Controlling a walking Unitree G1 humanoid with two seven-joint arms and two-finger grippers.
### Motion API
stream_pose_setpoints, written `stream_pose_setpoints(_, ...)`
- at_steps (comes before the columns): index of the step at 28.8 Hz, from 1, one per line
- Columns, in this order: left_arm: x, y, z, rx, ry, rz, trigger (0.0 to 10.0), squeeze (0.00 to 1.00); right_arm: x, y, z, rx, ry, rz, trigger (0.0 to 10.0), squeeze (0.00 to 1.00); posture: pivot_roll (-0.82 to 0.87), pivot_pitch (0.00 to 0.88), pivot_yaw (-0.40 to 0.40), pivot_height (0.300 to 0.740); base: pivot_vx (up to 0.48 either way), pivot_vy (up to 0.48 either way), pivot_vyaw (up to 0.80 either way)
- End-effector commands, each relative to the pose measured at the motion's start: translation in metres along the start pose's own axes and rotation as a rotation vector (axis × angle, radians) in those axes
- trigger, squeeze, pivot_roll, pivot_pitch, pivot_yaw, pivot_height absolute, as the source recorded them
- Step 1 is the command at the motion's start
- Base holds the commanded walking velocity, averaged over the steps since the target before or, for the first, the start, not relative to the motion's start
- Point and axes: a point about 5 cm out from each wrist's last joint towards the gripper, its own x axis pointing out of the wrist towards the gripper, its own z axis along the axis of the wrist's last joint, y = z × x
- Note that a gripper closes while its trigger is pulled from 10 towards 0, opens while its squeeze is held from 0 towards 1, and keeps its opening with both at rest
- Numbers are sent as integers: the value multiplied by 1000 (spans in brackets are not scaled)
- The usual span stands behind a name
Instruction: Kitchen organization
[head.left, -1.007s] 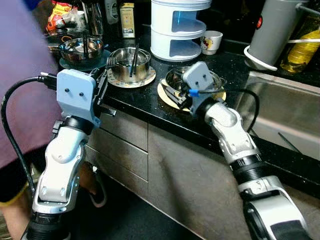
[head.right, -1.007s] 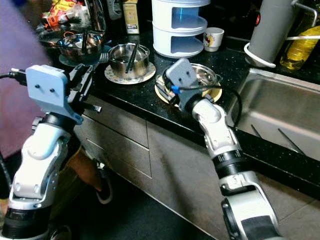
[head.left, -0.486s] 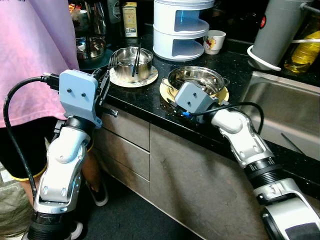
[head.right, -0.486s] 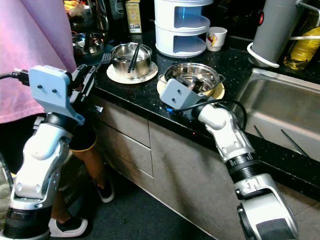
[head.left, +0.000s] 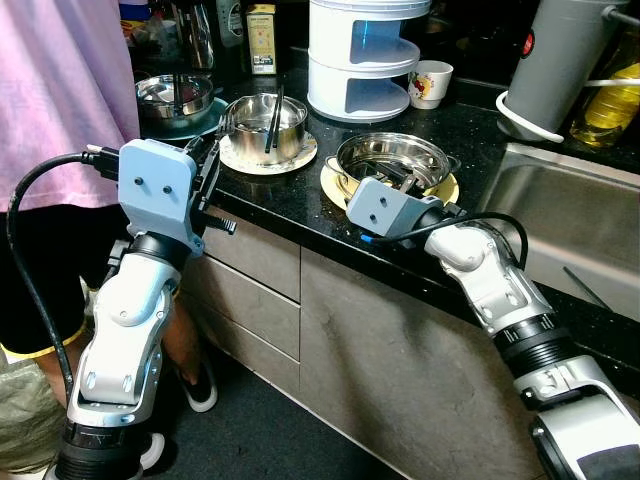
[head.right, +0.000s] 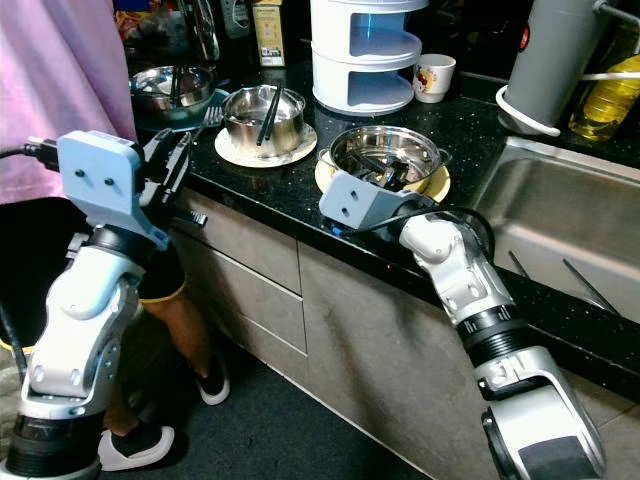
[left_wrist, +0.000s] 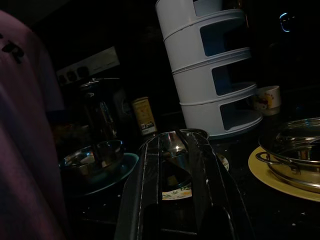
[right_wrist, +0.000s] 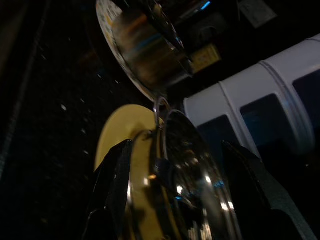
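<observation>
A handled steel pot (head.left: 393, 160) sits on a yellow plate (head.left: 334, 186) near the front edge of the black counter (head.left: 480, 140). My right gripper (right_wrist: 177, 195) is at the counter's front edge, pointing at this pot. It is open, and the pot's rim and handle show between its fingers (right_wrist: 114, 185). A smaller steel pot (head.left: 262, 120) with chopsticks in it stands on a patterned plate to the left. My left gripper (left_wrist: 175, 165) is held at the counter edge near that pot, its fingers a little apart with nothing between them.
A steel bowl (head.left: 172, 92) on a teal plate is at the far left. A white tiered rack (head.left: 365, 50), a cup (head.left: 432, 83), a grey cylinder (head.left: 555, 60) and an oil bottle (head.left: 610, 85) stand behind. The sink (head.left: 580, 220) is right. A person in a pink shirt (head.left: 60, 90) stands left.
My right gripper has dropped from over the handled pot to the counter's front edge beside it. The person has shifted at the left. My left arm has stayed put.
</observation>
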Motion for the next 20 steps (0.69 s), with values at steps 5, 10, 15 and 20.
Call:
stream_pose_setpoints(5, -1, 0, -2, 3, 4, 0, 10000, 0, 3, -1, -4, -51, 38, -15, 1373, 0, 77, 0, -15, 740, 0, 0, 0)
stream_pose_setpoints(10, -1, 1, -2, 5, 4, 2, 10000, 0, 5, -2, 0, -45, 20, -22, 0, 0, 78, 0, -17, 740, 0, 0, 0)
stream_pose_setpoints(15, -2, 1, -2, 3, 4, 3, 10000, 0, 5, -3, 0, -49, 15, -31, 0, 0, 77, 0, -18, 740, 0, 0, 0)
stream_pose_setpoints(20, -1, 0, -2, 3, 3, 3, 10000, 0, 5, -5, 0, -41, 9, -48, 0, 0, 75, 0, -17, 740, 0, 0, 0)
